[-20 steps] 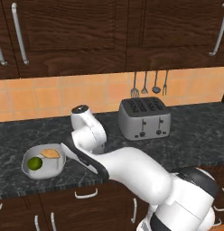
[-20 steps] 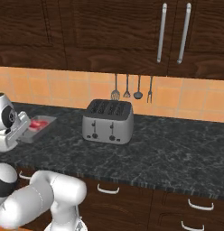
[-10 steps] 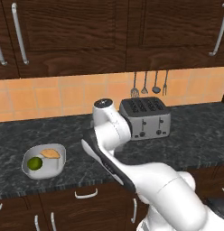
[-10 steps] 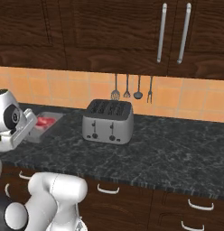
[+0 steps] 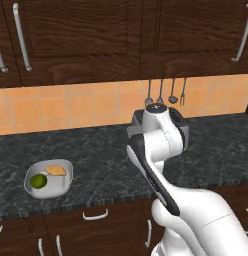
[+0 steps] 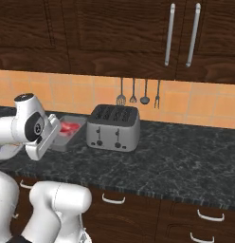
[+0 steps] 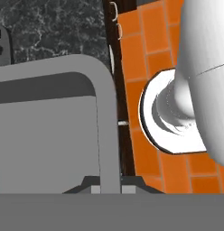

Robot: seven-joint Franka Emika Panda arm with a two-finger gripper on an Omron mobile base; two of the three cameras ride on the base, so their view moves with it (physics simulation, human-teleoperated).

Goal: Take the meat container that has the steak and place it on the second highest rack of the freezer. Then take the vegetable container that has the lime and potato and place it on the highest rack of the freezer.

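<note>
My gripper (image 6: 54,140) is shut on the rim of the grey meat container (image 6: 67,134), which hangs tilted above the counter just left of the toaster. The red steak (image 6: 68,128) lies inside it. In the hand view the container's grey rim (image 7: 104,108) runs up from between my fingertips, with the gripper (image 7: 107,188) clamped on it. The grey vegetable container (image 5: 65,181) sits on the counter at the left, with the green lime (image 5: 38,181) and the tan potato (image 5: 56,170) in it. The freezer and its racks are out of view.
A silver toaster (image 6: 113,128) stands at the back of the dark stone counter (image 6: 185,156), half hidden by my arm in the left base view. Kitchen utensils (image 6: 138,92) hang on the orange tiled wall. Dark wooden cabinets run above and below the counter.
My arm has swung to the right along the counter, carrying the meat container from the far left up to the toaster. The vegetable container has stayed put.
</note>
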